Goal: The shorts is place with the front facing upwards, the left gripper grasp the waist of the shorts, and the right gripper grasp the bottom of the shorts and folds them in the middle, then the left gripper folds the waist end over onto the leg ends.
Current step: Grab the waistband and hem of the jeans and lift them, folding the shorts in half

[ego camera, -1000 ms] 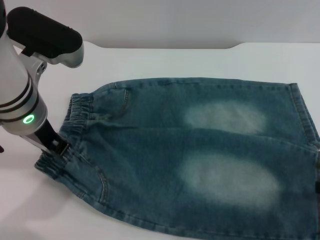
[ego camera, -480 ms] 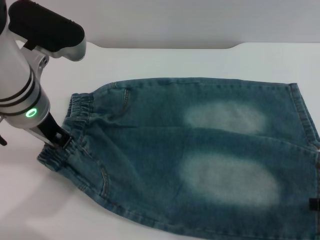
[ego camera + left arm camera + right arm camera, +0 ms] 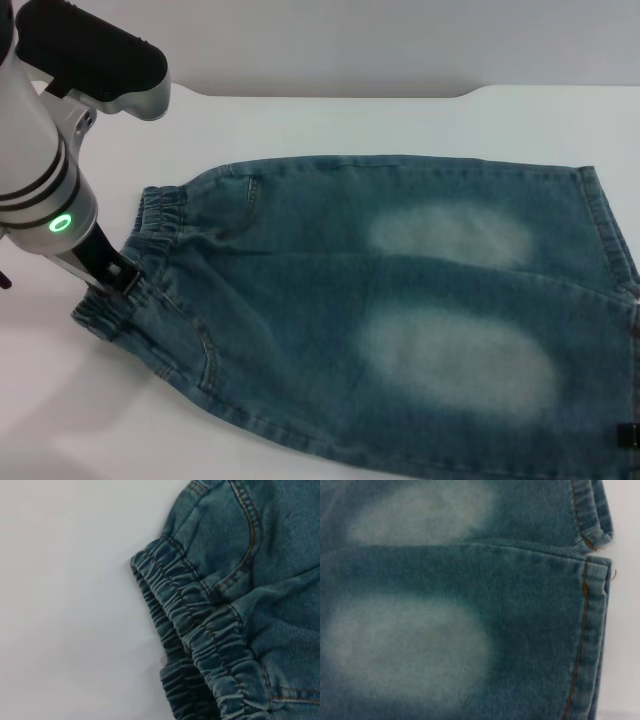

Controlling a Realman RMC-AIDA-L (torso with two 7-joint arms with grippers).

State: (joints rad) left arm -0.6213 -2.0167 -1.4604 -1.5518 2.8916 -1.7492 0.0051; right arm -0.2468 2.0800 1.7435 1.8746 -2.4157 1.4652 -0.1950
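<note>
Blue denim shorts (image 3: pixel 400 300) lie flat, front up, on the white table (image 3: pixel 330 125). The elastic waist (image 3: pixel 150 245) is at the left and the leg ends (image 3: pixel 605 235) at the right. My left gripper (image 3: pixel 112 281) is down on the waist near its front corner, where the band bunches a little. The left wrist view shows the gathered waistband (image 3: pixel 200 625) and a pocket seam (image 3: pixel 250 535). Only a small black piece of my right gripper (image 3: pixel 628 435) shows at the right edge, by the near leg end. In the right wrist view the near leg's hem (image 3: pixel 587 640) lies flat.
Bare white table (image 3: pixel 90 420) runs along the left and in front of the shorts. The table's far edge (image 3: pixel 330 95) lies behind them, with a grey wall beyond.
My left arm has shifted slightly toward the back and settled on the waistband. The black piece of my right gripper has slid along the right edge toward the near side.
</note>
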